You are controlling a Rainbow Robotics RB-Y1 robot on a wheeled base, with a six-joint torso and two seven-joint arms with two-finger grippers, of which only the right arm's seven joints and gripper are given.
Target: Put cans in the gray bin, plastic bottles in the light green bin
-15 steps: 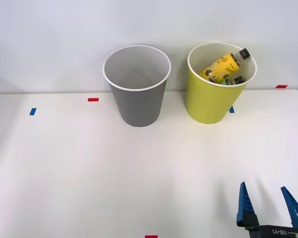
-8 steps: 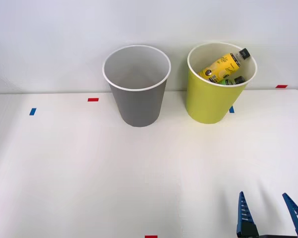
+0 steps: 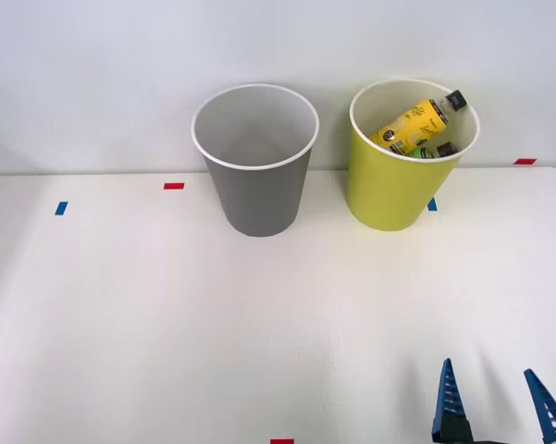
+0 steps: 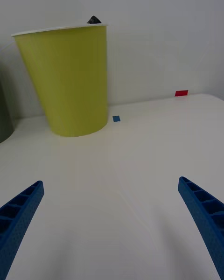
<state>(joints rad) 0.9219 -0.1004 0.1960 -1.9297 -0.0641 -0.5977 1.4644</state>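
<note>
The gray bin [image 3: 257, 176] stands upright at the back of the white table, and no can shows in it or on the table. To its right stands the light green bin [image 3: 398, 176] [image 4: 70, 81]. A yellow-labelled plastic bottle [image 3: 416, 125] with a black cap leans inside it, cap poking over the rim [image 4: 94, 20]. Beside it a green bottle's dark cap [image 3: 446, 148] peeks out. My right gripper [image 3: 495, 398] [image 4: 112, 219] hovers open and empty low over the table's near right, well short of the green bin.
Small red tape marks [image 3: 174, 186] [image 3: 525, 161] [image 3: 281, 441] and blue ones [image 3: 61, 208] [image 4: 116, 118] dot the white table [image 3: 166, 314]. A plain wall rises right behind the bins. The gray bin's edge [image 4: 3, 121] shows in the right wrist view.
My right gripper has drawn back toward the table's near edge, sinking lower in the front view, still open. The bins and bottles have not moved.
</note>
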